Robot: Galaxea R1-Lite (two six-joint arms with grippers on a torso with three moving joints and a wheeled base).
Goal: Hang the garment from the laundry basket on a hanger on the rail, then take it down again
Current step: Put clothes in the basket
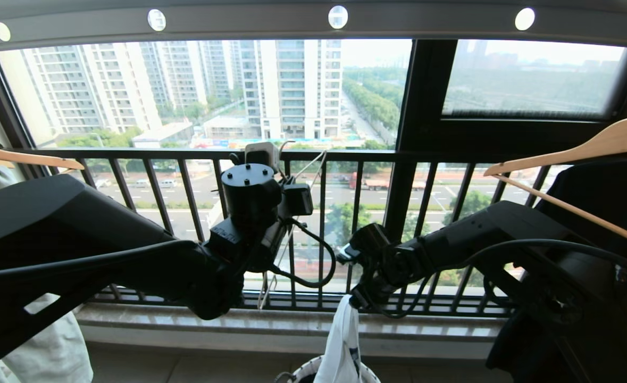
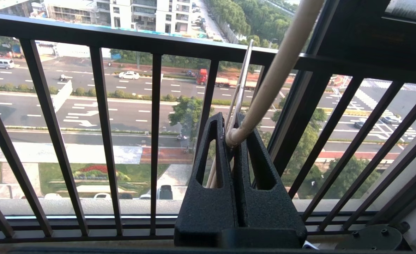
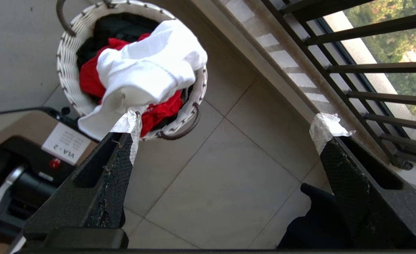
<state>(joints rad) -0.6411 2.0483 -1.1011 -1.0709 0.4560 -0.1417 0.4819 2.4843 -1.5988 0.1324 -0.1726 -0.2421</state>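
- Nearest, the right gripper [image 3: 225,132] points down toward the tiled floor with its taped fingertips [image 3: 128,125] spread wide and nothing between them; in the head view the white T-shirt [image 1: 345,340] seems to hang from just below it, so whether cloth is caught on it I cannot tell
- Under it, the T-shirt [image 3: 148,70] is heaped on a red garment [image 3: 88,76] in the white woven laundry basket [image 3: 65,67], part of it spilling over the rim, likely just let go or about to be gathered
- Beyond, the left gripper [image 2: 234,141] is raised at the black window railing [image 2: 123,38], clenched on the thin beige wire hanger [image 2: 275,70], probably so the shirt can be threaded onto it
- Wooden hangers [image 1: 574,151] sit off to either side, out of the working gap
- Farthest up, the grey perforated rail [image 1: 313,21] spans overhead, nothing hung between the arms
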